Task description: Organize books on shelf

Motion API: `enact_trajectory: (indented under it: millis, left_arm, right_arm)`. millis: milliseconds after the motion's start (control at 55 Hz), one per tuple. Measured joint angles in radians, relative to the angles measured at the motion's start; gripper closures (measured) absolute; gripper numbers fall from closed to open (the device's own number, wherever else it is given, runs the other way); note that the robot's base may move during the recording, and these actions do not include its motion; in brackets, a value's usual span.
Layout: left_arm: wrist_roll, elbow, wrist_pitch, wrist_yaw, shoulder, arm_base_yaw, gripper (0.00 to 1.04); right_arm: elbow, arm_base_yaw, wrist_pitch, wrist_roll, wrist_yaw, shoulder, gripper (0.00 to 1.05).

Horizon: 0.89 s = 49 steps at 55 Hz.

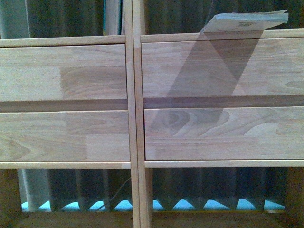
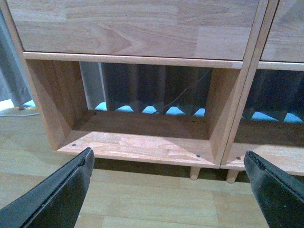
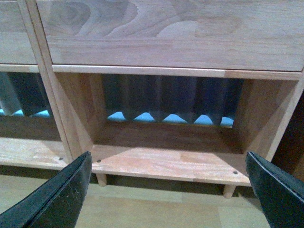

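Observation:
The light-wood shelf [image 1: 190, 71] fills the front view with four plain drawer fronts. A pale book [image 1: 247, 21] lies flat in the upper right compartment, its end sticking out past the ledge and casting a shadow down the drawers. Another pale book with a teal edge [image 1: 112, 16] stands upright in the upper left compartment, against the central divider. My left gripper [image 2: 167, 156] is open and holds nothing, low before the shelf's [image 2: 142, 142] empty bottom left compartment. My right gripper [image 3: 168, 159] is likewise open and holds nothing, facing the shelf's [image 3: 166, 161] empty bottom right compartment.
A dark grey curtain [image 1: 213, 185] hangs behind the open-backed shelf, with a blue strip at its hem. A thin cable [image 2: 190, 90] runs behind the left compartment. Short peg legs [image 2: 194, 172] stand on the pale wood floor [image 2: 142, 199]. A darker wooden panel [image 3: 292, 147] borders the shelf's right side.

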Motion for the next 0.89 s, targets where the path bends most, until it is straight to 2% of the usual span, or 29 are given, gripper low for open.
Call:
enact_trajectory:
  millis: [892]
  left_arm:
    - [0.0,0.0,0.0,0.0,0.0,0.0,0.07]
  right_arm:
    - [0.0,0.0,0.0,0.0,-0.001,0.0,0.07]
